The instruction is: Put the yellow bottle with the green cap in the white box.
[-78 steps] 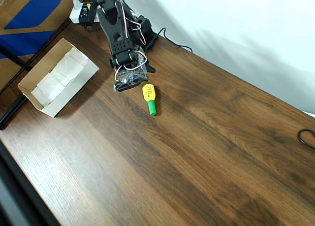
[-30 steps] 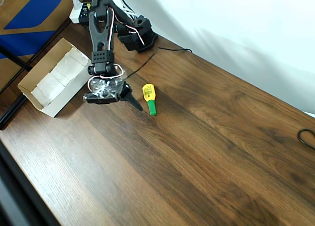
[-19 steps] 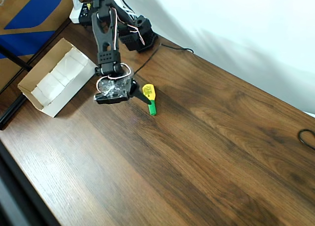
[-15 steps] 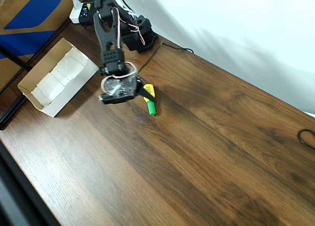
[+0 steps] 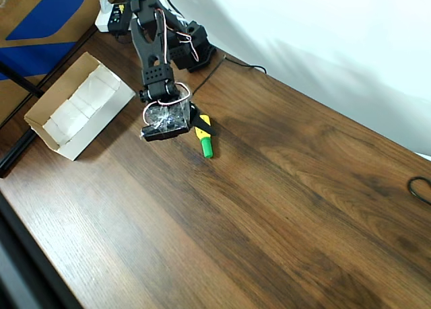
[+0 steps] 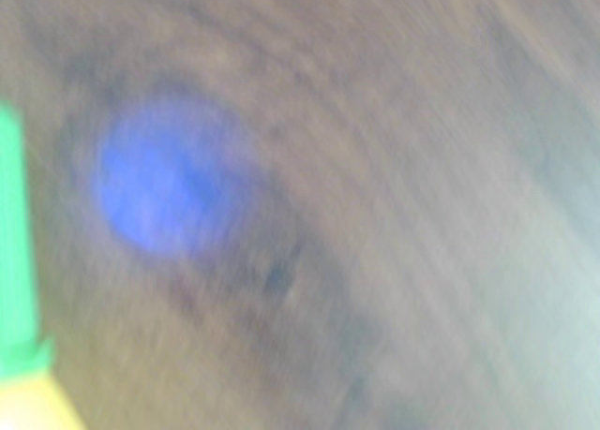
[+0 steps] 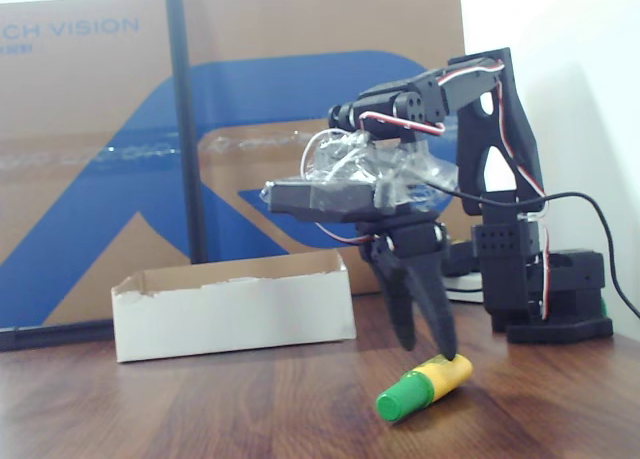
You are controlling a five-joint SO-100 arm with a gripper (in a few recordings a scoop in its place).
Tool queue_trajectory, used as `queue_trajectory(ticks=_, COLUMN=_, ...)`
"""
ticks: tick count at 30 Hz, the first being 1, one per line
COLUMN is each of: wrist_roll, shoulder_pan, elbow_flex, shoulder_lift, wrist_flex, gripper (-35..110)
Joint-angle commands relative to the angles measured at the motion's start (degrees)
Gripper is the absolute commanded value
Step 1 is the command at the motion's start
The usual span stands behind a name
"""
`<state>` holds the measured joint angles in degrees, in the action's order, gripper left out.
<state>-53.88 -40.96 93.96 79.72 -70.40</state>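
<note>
Bottle: I log the yellow bottle with the green cap [image 5: 204,136] lying on its side on the table [image 5: 289,201], cap end pointing toward the lower edge of the overhead view. In the fixed view the same bottle [image 7: 424,387] rests flat on the wood with its cap toward the camera.

Jaws: I see the gripper [image 7: 425,334] pointing down over the bottle's yellow end. The jaws stand nearly fully open with a wide gap between the two dark fingers [image 7: 437,304], and they have hold of nothing. The nearer fingertip comes down right at the top of the yellow body; I cannot tell whether it touches.

Bottle relative to jaws: from overhead, the gripper [image 5: 196,122] sits over the yellow end, one dark finger crossing it, while the green cap sticks out clear below. I read the bottle as under the fingertips, not between them.

Wrist view: heavily blurred. I make out the bottle [image 6: 17,289] at the left edge, green above yellow, and wood grain with a blue smudge.

Box: the white box [image 5: 47,135] stands open on the table, well apart to the left of the bottle in the overhead view; in the fixed view the box [image 7: 235,314] sits behind and to the left.

Backdrop: blue-and-brown cardboard [image 7: 100,169] stands behind the box.
</note>
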Motion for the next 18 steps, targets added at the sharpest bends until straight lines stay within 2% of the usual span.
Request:
queue_trajectory(ticks=1, wrist_roll=-0.79, shoulder_pan=-0.88, elbow_flex=-2.37, shoulder_lift=1.85, wrist_flex=-0.18, gripper=42)
queue_trajectory(ticks=5, wrist_roll=-0.35, shoulder_pan=-0.62, elbow_flex=-2.9, shoulder_lift=1.85, wrist_flex=-0.7, gripper=43)
queue_trajectory(ticks=10, wrist_roll=-0.44, shoulder_pan=-0.09, elbow_flex=-8.96, shoulder_lift=-1.76, wrist_flex=-7.65, gripper=41)
queue_trajectory(ticks=18, wrist_roll=0.44, shoulder_pan=-0.62, elbow_flex=-7.03, shoulder_lift=-1.85, wrist_flex=-7.56, gripper=42)
